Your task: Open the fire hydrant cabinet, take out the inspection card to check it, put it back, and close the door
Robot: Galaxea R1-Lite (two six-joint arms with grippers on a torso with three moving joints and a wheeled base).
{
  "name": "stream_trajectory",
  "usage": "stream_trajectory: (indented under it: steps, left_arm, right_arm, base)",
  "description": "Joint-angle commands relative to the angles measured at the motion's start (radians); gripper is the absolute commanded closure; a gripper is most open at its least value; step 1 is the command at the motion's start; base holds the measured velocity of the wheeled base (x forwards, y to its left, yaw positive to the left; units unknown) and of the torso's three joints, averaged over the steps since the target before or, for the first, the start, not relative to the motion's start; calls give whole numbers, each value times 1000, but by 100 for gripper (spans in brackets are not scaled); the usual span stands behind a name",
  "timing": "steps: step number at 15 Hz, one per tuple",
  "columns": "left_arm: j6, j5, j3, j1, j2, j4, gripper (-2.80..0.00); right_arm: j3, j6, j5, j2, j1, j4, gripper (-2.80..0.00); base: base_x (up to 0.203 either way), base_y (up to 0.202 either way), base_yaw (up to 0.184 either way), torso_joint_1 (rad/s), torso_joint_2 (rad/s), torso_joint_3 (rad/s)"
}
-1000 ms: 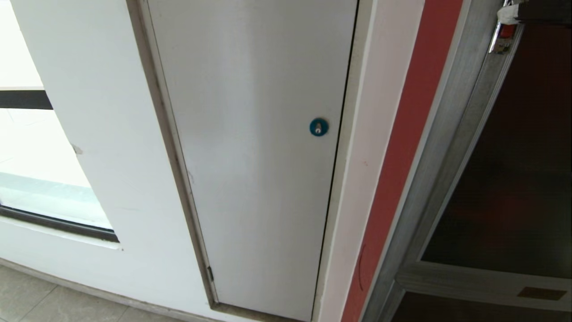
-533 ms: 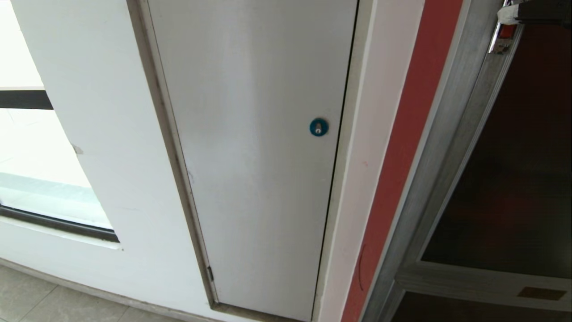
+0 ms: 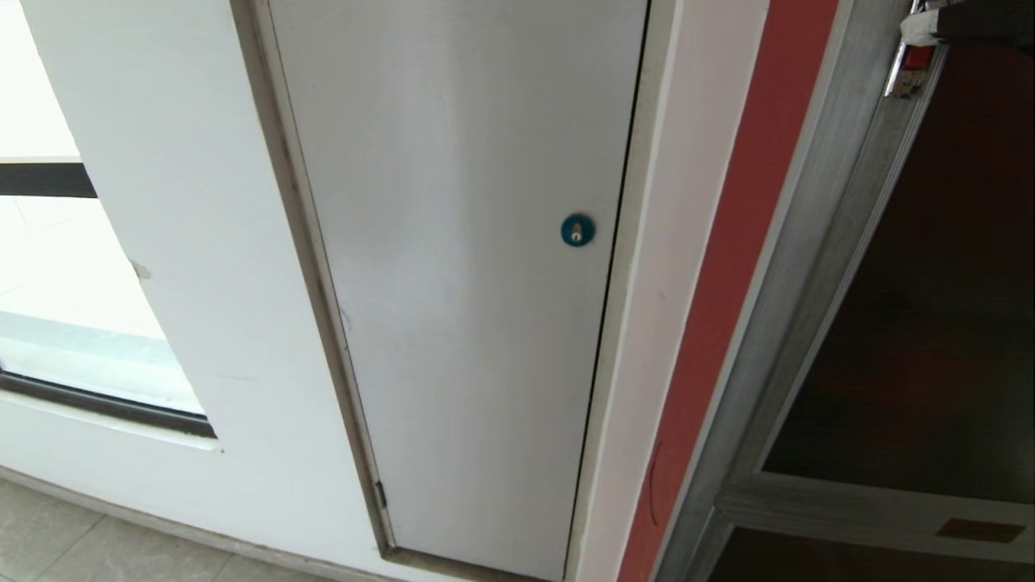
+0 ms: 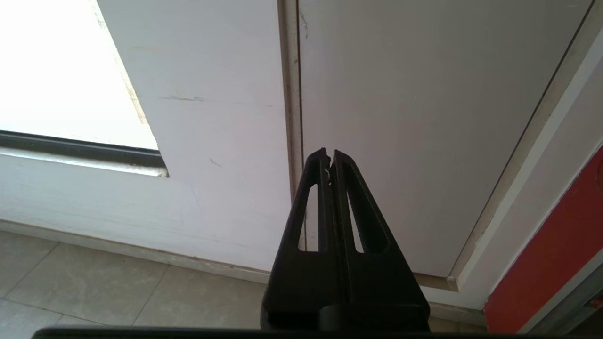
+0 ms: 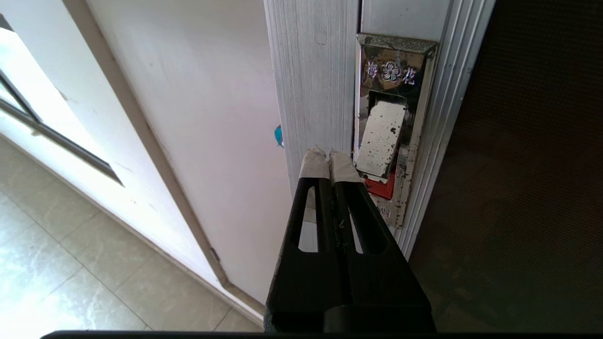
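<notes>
Brushed-metal door (image 5: 314,70), perhaps chromed latch (image 5: 381,139)

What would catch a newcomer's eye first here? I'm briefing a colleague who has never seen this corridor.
Probably the round blue lock on the plain grey-white flush door filling the middle of the head view. Next, the fire hydrant cabinet on the right, its silver frame and dark glass door beside a red strip. There the right gripper, shut, with taped tips, sits at the shiny worn latch; the left gripper hangs idle low by the flush door.
</notes>
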Motion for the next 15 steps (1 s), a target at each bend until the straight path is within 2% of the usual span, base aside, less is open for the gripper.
stream_trajectory:
  steps: [1, 15]
  left_arm:
    - [0, 0, 6, 0, 1, -1, 0]
    - [0, 0, 6, 0, 1, 0, 0]
  right_arm:
    - [-4, 1, 1, 1, -1, 0, 0]
    - [1, 0, 4, -53, 1, -19, 0]
  base:
    - [0, 0, 0, 0, 0, 0]
    - [0, 0, 0, 0, 0, 0]
